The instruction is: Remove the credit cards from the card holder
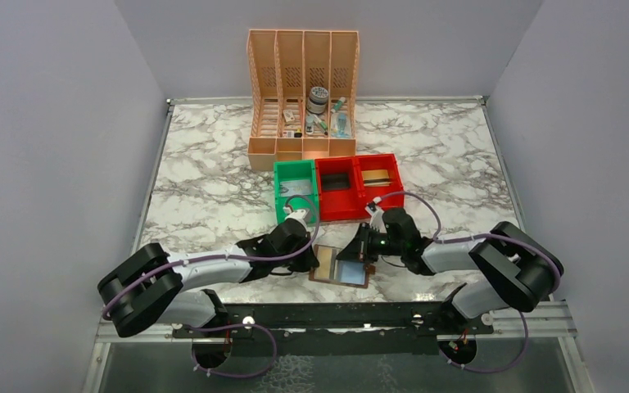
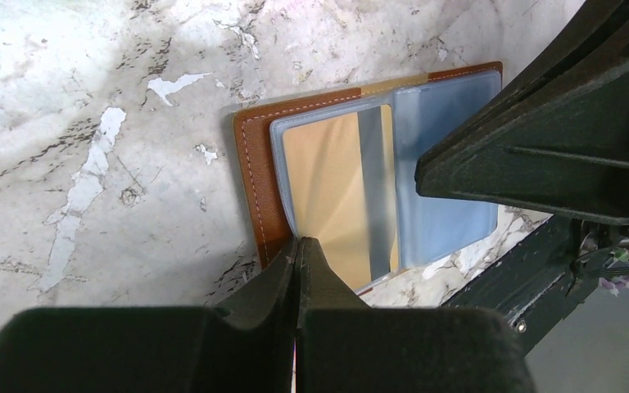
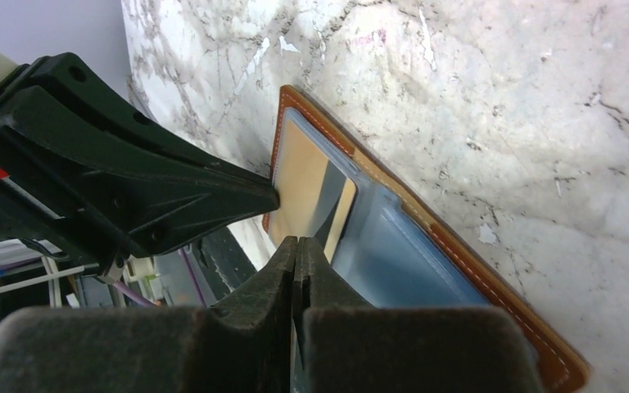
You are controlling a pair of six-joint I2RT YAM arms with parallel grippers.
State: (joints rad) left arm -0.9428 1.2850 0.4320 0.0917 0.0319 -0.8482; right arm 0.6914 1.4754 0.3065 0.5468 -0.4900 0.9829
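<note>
Left fingers (image 2: 270,282) and right fingers (image 3: 274,278) were pressed together at the open card holder (image 2: 254,172); extraction seemed unstarted, next requiring pinching the tan credit card (image 2: 328,180).

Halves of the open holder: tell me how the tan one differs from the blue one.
The tan card sits in the left half of the holder, an empty blue sleeve in the right. The tan card shows a grey band; the blue sleeve looks plain. Only the tan card lies flat inside it.
</note>
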